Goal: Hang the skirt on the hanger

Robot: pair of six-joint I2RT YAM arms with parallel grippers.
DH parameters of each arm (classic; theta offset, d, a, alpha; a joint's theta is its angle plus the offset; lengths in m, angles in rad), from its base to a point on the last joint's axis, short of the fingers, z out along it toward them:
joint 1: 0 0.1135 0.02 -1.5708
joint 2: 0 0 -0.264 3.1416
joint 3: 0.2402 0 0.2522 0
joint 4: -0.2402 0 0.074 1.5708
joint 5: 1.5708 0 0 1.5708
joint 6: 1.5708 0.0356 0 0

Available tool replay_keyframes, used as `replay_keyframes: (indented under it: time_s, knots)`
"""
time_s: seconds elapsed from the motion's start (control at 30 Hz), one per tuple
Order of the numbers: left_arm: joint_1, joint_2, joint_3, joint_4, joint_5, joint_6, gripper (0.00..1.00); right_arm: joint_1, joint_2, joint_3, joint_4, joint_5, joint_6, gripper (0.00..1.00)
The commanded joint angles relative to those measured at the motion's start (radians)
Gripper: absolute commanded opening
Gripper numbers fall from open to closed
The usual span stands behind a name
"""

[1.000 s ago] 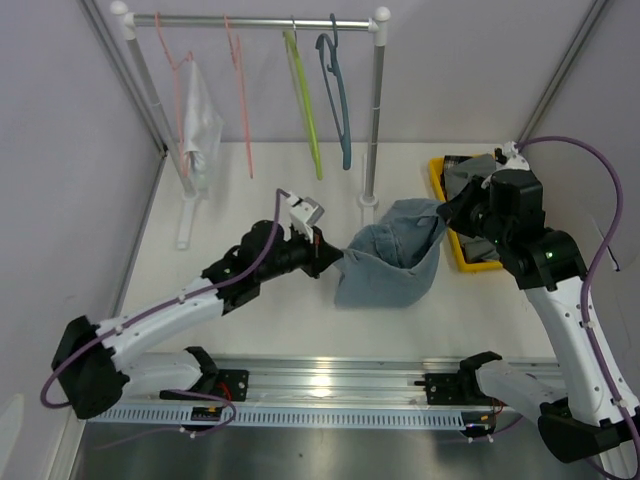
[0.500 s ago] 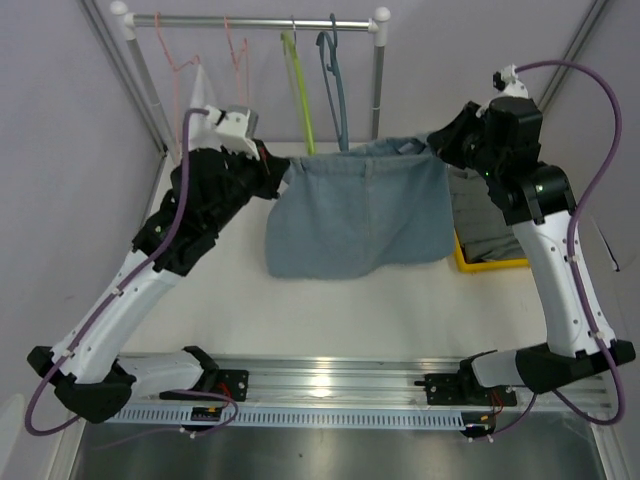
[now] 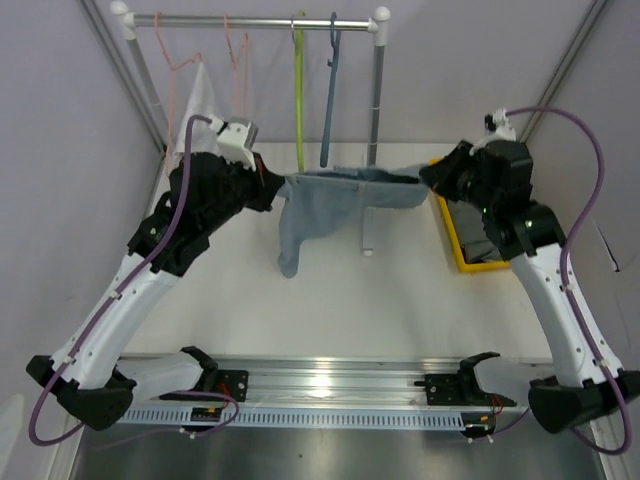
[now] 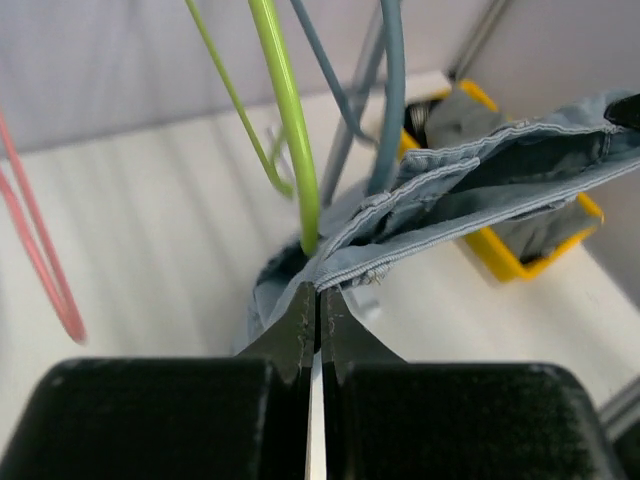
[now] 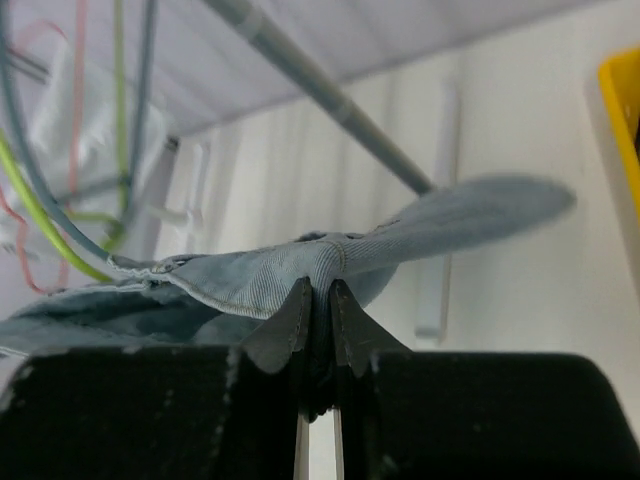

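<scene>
— So, what changed?
— Skirt [image 3: 345, 190] no longer hangs spread wide; it hangs gathered narrower near the far edge of the tabletop [image 3: 400, 290], by the green hanger [image 3: 297, 100].
— Claws?
— Left claw [image 4: 318, 300] and right claw [image 5: 318, 295] each clench its waistband.

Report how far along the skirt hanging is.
Done: the skirt is gripped at its waistband by the left gripper and right gripper and stretched between them. In hand: the waistband sits at the lower ends of the green hanger and blue hanger. Left: getting it onto a hanger, which I cannot confirm yet, and letting go.
</scene>
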Motion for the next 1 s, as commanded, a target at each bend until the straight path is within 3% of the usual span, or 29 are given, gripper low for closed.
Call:
replay_keyframes:
  time_s: [0.0,0.13,0.23,0.37,0.47,0.67,0.87,0.97]
  knots:
    - [0.016,-0.123,-0.193,-0.009,0.103,-0.030,0.00,0.044,-0.171,-0.191,0.032,0.069,0.056,0.00]
    - [0.004,-0.274,-0.410,-0.021,0.163,-0.113,0.00,0.075,-0.484,-0.575,-0.052,0.134,0.160,0.00]
    - [-0.030,-0.344,-0.639,-0.012,0.205,-0.198,0.00,0.076,-0.621,-0.743,-0.130,0.136,0.272,0.00]
    - [-0.105,-0.437,-0.803,0.007,0.187,-0.296,0.00,0.078,-0.788,-0.880,-0.184,0.116,0.364,0.00]
    - [-0.125,-0.437,-0.855,0.004,0.173,-0.320,0.00,0.079,-0.807,-0.943,-0.192,0.108,0.384,0.00]
    - [-0.125,-0.313,-0.750,-0.045,0.037,-0.334,0.00,0.076,-0.683,-0.934,-0.082,0.148,0.348,0.00]
    - [-0.100,-0.197,-0.531,-0.122,-0.046,-0.203,0.00,0.076,-0.430,-0.703,0.018,0.176,0.243,0.00]
    - [-0.005,-0.155,-0.490,-0.125,0.018,-0.132,0.00,0.076,-0.380,-0.661,0.027,0.173,0.237,0.01]
